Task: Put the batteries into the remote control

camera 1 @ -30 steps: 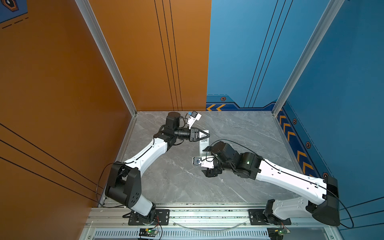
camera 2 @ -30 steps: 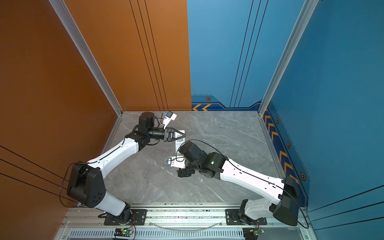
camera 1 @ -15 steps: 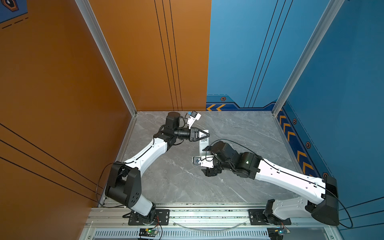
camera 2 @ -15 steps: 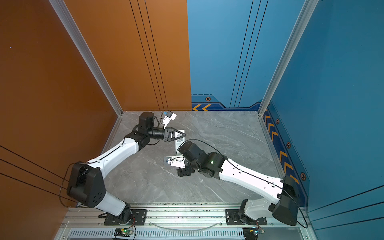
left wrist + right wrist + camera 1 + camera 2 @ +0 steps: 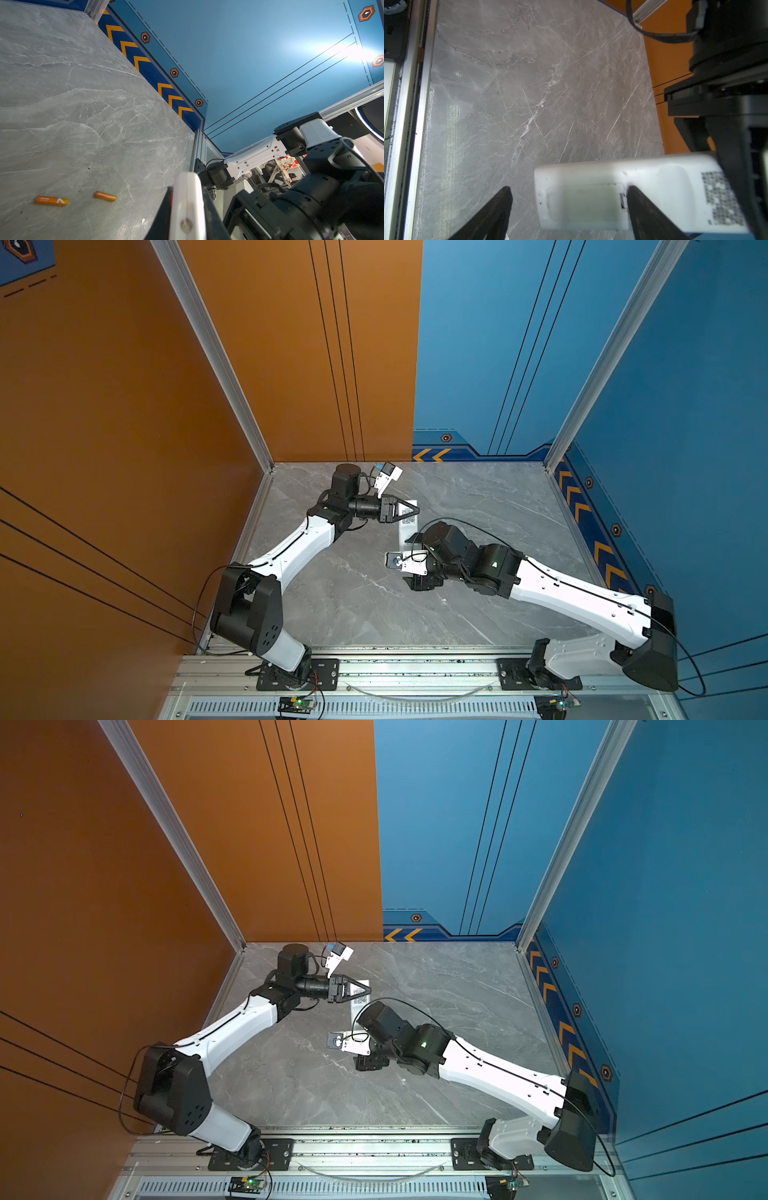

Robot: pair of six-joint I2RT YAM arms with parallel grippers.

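Note:
My left gripper is shut on the remote control, clamping its front and back faces near the far end. In the right wrist view the remote control shows its plain white back, with a closed battery cover and a code label. My right gripper is open over that cover. One finger rests by the cover's latch edge and the other finger stands off the remote's end. Two orange batteries lie loose on the table; both top views hide them.
The grey marble table is walled by an orange panel on the left and blue panels behind and to the right. An aluminium rail runs along the front edge. The right arm reaches across the middle.
The right gripper has closed slightly over the remote's near end. The left arm and the remote have stayed put.

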